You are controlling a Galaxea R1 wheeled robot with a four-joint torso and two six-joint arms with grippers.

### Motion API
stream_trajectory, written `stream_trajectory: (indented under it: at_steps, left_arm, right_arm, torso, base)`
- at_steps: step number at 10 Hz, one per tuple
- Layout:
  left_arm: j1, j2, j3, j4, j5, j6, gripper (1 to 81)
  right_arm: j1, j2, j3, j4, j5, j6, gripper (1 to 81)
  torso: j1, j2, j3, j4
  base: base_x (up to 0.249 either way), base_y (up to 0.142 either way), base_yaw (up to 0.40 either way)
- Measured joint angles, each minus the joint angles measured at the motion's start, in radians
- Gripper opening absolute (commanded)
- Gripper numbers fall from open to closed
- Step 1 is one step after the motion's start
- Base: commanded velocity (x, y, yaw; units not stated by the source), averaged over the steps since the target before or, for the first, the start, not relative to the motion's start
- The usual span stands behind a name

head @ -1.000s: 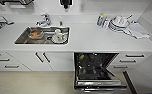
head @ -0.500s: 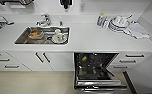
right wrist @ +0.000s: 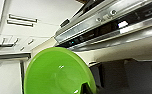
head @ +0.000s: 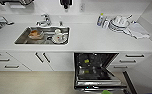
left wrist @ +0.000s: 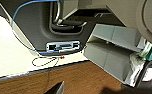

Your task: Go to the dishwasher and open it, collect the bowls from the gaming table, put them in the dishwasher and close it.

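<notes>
The dishwasher (head: 95, 71) is open under the white counter, with its door (head: 99, 81) folded down and dark racks showing inside. A green bowl (right wrist: 57, 72) is large in the right wrist view. My right gripper (right wrist: 85, 88) is shut on the bowl's rim, just off the door's steel top edge (right wrist: 112, 27). A sliver of the same bowl (head: 106, 92) shows in front of the door in the head view. The gaming table is out of view. The left wrist view looks along my own dark body and a blue cable (left wrist: 29, 48) above a wooden floor (left wrist: 74, 77).
A steel sink (head: 22, 40) holding dishes sits to the left of the dishwasher, with a tap (head: 44, 20) behind it. Stacked plates (head: 119, 22), small bottles (head: 100, 20) and a cloth (head: 138, 31) lie on the counter. White drawers (head: 132, 58) flank the open door.
</notes>
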Motion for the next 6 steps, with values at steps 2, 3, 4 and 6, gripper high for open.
stream_trajectory:
  at_steps: [2,3,4,6]
  left_arm:
    - [0.092,0.067,-0.050,0.002,-0.019,-0.006,81.1]
    - [0.100,0.071,-0.056,-0.004,-0.019,-0.008,81.1]
    - [0.087,0.072,-0.059,-0.005,-0.019,-0.007,81.1]
    - [0.080,0.087,-0.073,-0.005,-0.011,-0.008,81.1]
  right_arm:
    - [0.074,0.058,-0.051,0.004,-0.010,0.036,1.0]
    - [0.110,0.105,-0.081,0.004,-0.027,0.053,1.0]
    - [0.147,0.154,-0.110,0.005,-0.050,0.067,1.0]
    - [0.190,0.221,-0.203,0.004,-0.089,0.090,1.0]
  torso:
    - [0.000,0.000,0.000,0.000]
    - [0.000,0.000,0.000,0.000]
    - [0.000,0.000,0.000,0.000]
    - [0.000,0.000,0.000,0.000]
  base:
    - [0.000,0.000,0.000]
    - [0.000,0.000,0.000]
    - [0.000,0.000,0.000]
    - [0.000,0.000,0.000]
